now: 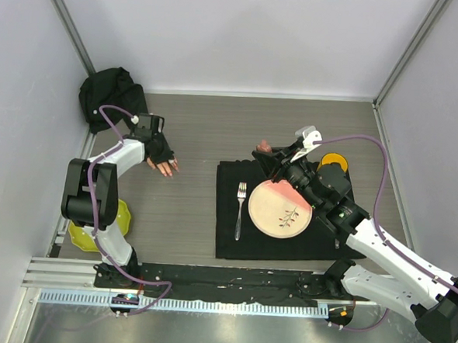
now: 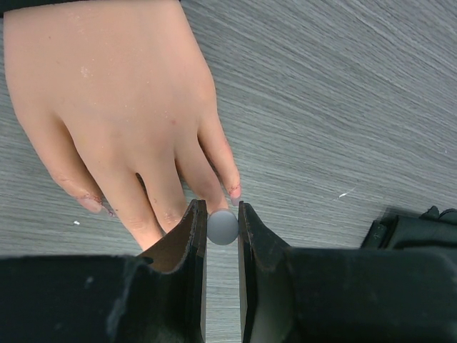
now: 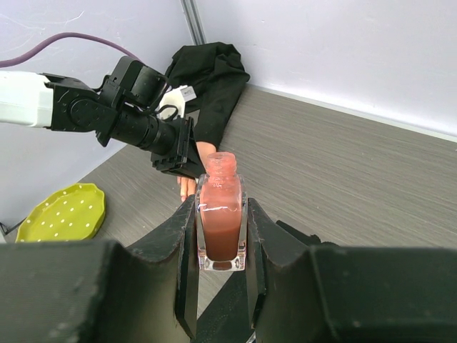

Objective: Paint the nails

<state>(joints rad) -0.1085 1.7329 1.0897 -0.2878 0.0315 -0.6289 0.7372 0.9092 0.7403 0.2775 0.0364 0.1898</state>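
Note:
The pale pink mannequin hand (image 1: 164, 166) (image 2: 107, 93) lies flat on the grey table, its black sleeve toward the back left. In the left wrist view one pinkish nail (image 2: 234, 191) shows beside the jaws and another smeared nail (image 2: 91, 205) at the left; the middle fingertips are hidden behind my fingers. My left gripper (image 1: 159, 150) (image 2: 222, 207) hovers over the fingertips, shut on a small round grey cap (image 2: 222, 226) seen end-on. My right gripper (image 1: 267, 152) (image 3: 221, 204) is shut on an open bottle of pinkish-red polish (image 3: 221, 214), held upright above the mat's far edge.
A black mat (image 1: 228, 245) holds a pink plate (image 1: 280, 208) and a fork (image 1: 240, 211). A black cloth (image 1: 109, 94) (image 3: 214, 78) lies in the back left corner. A yellow dish (image 1: 93, 229) (image 3: 64, 211) sits by the left arm's base. A yellow object (image 1: 335, 159) sits behind the right arm.

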